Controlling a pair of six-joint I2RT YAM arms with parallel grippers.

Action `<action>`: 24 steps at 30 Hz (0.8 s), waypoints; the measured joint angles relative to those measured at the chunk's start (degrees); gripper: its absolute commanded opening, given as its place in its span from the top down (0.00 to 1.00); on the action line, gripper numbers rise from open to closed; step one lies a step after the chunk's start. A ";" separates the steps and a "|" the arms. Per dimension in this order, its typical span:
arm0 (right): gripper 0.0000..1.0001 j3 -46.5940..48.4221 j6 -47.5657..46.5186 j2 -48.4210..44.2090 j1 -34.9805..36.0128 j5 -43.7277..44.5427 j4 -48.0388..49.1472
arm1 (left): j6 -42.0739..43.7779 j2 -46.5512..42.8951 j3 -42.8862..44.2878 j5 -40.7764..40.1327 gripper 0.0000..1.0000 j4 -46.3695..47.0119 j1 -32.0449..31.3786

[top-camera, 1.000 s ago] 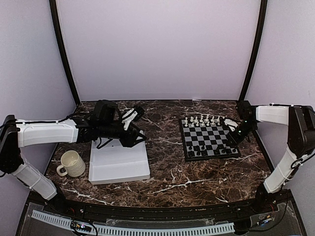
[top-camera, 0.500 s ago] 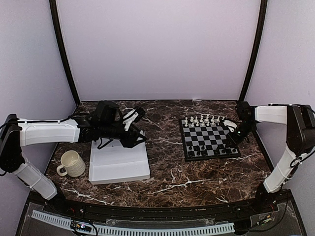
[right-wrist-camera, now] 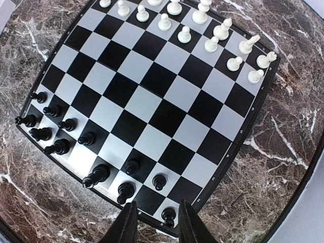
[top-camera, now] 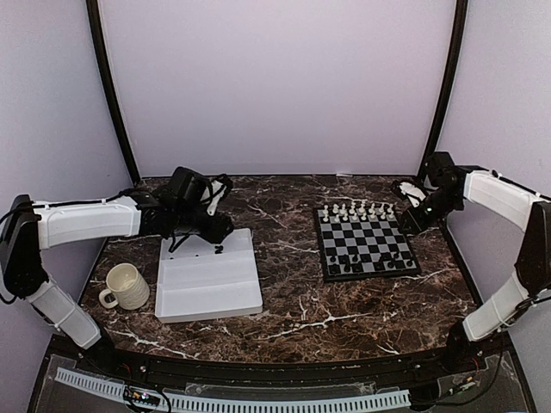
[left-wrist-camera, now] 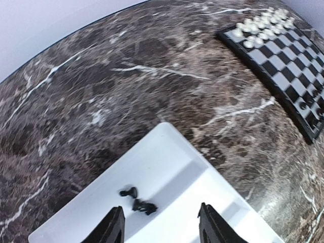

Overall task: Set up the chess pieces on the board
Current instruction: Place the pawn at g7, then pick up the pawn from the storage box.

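Left gripper (left-wrist-camera: 161, 212), fingers wide and empty, hovered over two black pieces (left-wrist-camera: 139, 200) in the tray (left-wrist-camera: 167, 152), a pickup likely next; right gripper (right-wrist-camera: 157, 205), narrowly parted, hung empty over the board (right-wrist-camera: 167, 119)

Marble table (top-camera: 293, 301) holds the board (top-camera: 365, 241), white tray (top-camera: 211, 288) and mug (top-camera: 126, 286).

board (right-wrist-camera: 152, 109) middle: open | end rows: chess pieces (right-wrist-camera: 184, 34) block

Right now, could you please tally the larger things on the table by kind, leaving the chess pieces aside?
board: 1
white tray: 1
mug: 1
Total: 3
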 measured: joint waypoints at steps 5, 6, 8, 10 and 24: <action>0.70 0.09 0.00 -1.40 0.00 -1.27 -0.24 | -12.02 2.54 1.44 -0.96 0.54 -4.46 6.51; 0.70 0.09 0.00 -1.38 0.00 -1.55 -0.24 | -14.97 3.34 1.44 -0.81 0.54 -4.79 7.13; 0.70 0.09 0.00 -1.33 0.00 -2.05 -0.20 | -20.04 5.11 1.57 -0.57 0.54 -5.42 7.23; 0.70 0.09 -0.04 -0.96 0.00 -2.82 -0.13 | -25.53 8.15 2.97 -0.04 0.52 -6.58 6.91; 0.70 -3.58 -1.55 0.31 0.00 -6.38 2.56 | -48.19 20.65 12.44 1.66 0.54 -11.58 7.39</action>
